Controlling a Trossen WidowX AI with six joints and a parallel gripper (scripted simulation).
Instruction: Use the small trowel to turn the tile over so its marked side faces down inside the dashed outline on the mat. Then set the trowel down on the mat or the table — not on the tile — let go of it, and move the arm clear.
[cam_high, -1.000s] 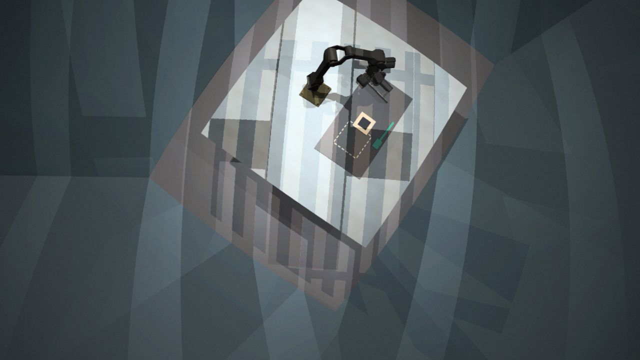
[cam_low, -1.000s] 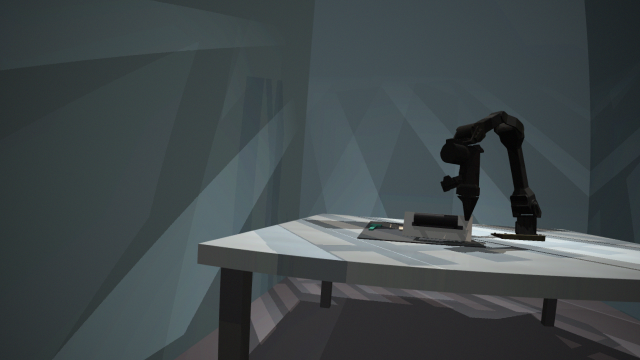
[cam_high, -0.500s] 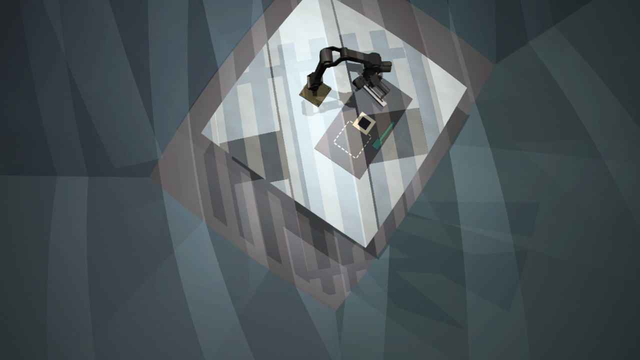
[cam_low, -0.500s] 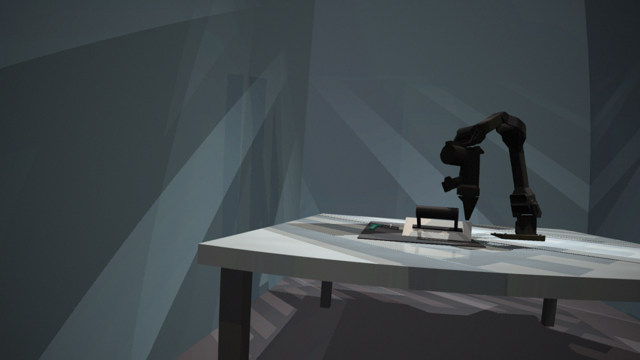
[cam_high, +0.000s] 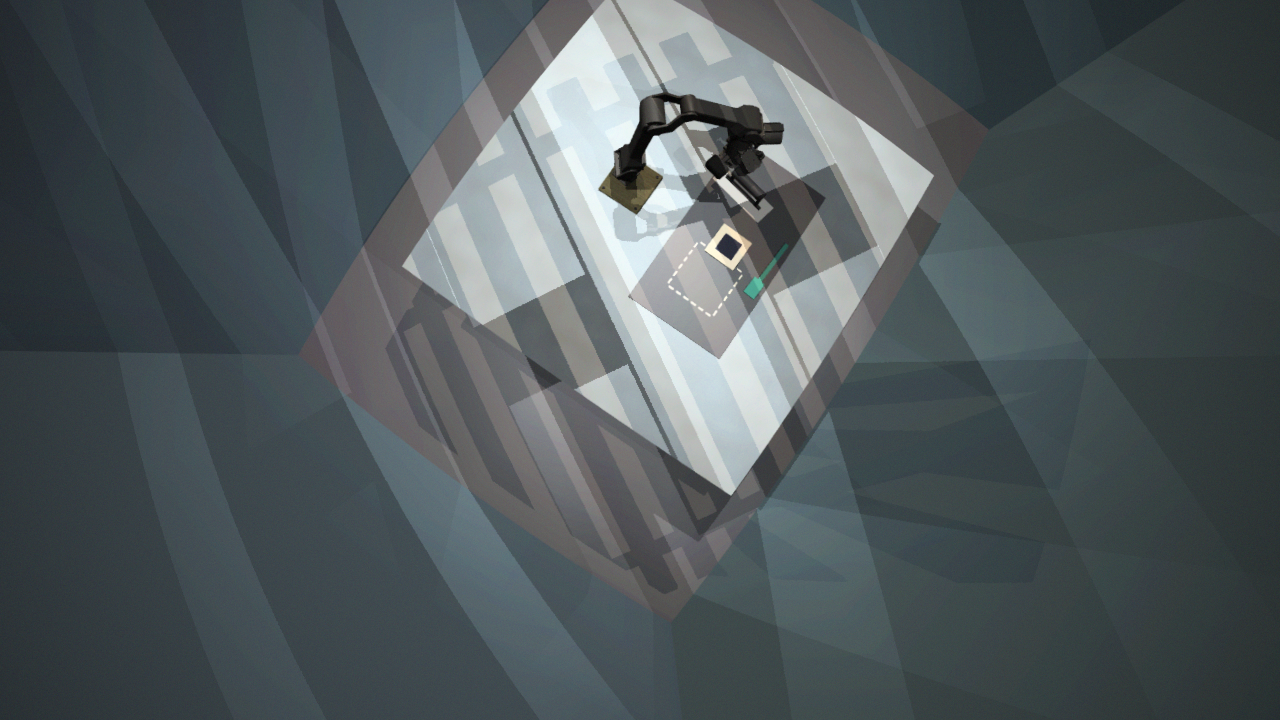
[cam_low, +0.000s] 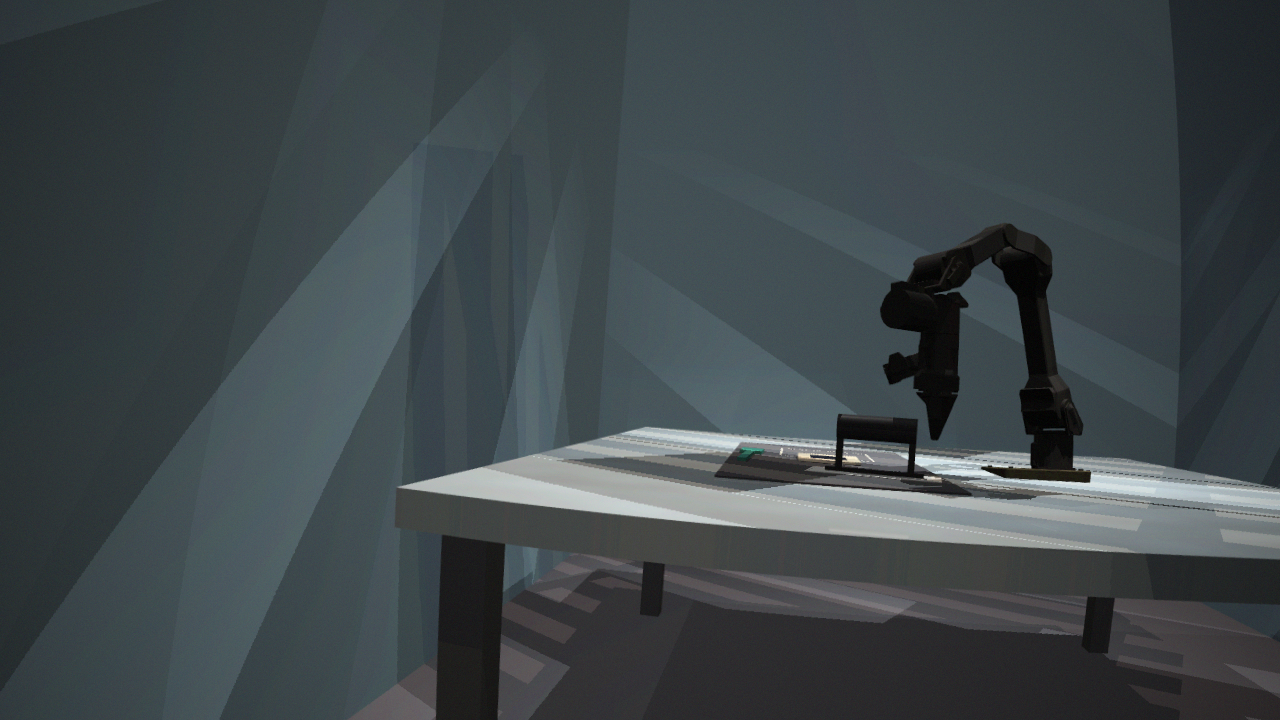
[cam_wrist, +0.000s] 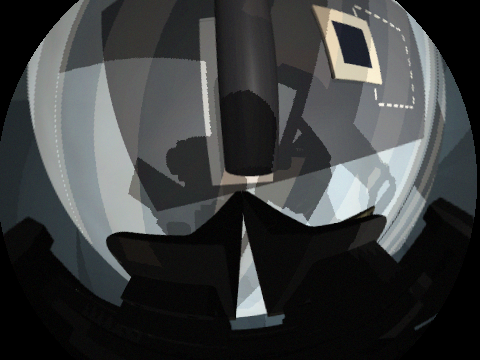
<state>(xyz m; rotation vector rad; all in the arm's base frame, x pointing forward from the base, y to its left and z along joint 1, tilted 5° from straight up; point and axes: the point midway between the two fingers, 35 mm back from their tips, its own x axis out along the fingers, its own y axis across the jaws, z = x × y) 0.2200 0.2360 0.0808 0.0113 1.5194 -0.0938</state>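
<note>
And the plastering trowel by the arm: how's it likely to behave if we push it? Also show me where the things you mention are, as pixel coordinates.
Probably slides rather than rolls: the plastering trowel (cam_high: 760, 212) (cam_low: 872, 472) (cam_wrist: 213, 155) rests on its broad flat plate. A high push might tip it, since the thick handle (cam_high: 748, 191) (cam_low: 877, 428) (cam_wrist: 247, 60) stands raised on two posts. It looks stiff; the plate shows no visible bend.

My arm (cam_high: 707, 112) (cam_low: 1006, 237) arches high at the elbow; my claw (cam_high: 717, 183) (cam_low: 935, 436) (cam_wrist: 242, 196) points down, fingertips together, raised above the counter (cam_high: 554, 286) (cam_low: 626, 528) (cam_wrist: 117, 150), inward from its upper-right edge and well apart from its bottom corner in the top view.
</note>
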